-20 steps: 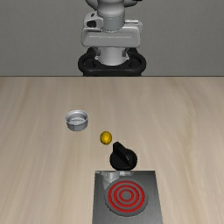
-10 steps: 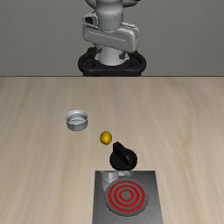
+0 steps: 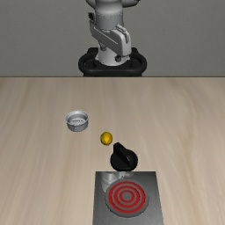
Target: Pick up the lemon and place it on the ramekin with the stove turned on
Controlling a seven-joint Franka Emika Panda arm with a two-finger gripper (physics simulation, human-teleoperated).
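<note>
Progress: stove part looks done, coil (image 3: 127,199) glowing red on the flat grey stove plate (image 3: 151,181). Pick & place both left. Small round yellow lemon (image 3: 106,138) lies on the light wood tabletop (image 3: 35,132), btwn the grey metal ramekin (image 3: 78,120) and a black knob-like object (image 3: 124,156), touching neither. Gripper (image 3: 116,41) up by the robot base, well apart from lemon; open or closed, can't tell.

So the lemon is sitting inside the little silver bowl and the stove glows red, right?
Not quite. In the exterior view the lemon lies on the table, apart from the silver bowl, toward the exterior view's right of it. The stove does glow red.
</note>
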